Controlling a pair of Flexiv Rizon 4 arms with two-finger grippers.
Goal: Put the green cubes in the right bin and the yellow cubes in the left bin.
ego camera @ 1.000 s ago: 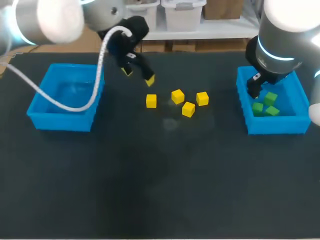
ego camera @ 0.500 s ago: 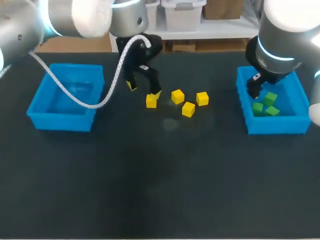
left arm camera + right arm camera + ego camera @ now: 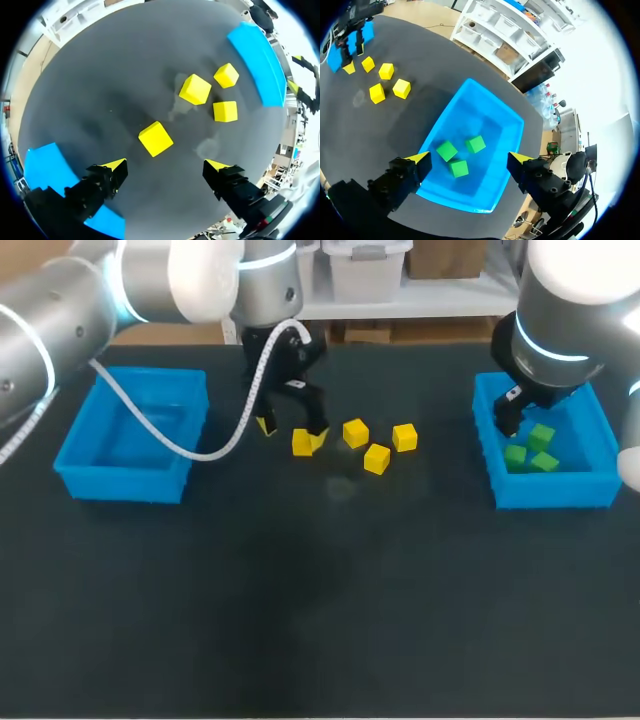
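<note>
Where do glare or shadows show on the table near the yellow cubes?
Head view: a faint pale sheen on the table just in front of the yellow cubes. Left wrist view: pale patches beside the cubes, and darker shadow ahead of the open left end effector.

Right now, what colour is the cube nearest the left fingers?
The cube is yellow; the left wrist view shows it best.

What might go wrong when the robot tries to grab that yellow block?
The left gripper is open over the yellow cube, which sits cornerwise to the fingers, so it might twist or pop out when squeezed. The other yellow cubes lie close by, so a finger might bump them.
</note>
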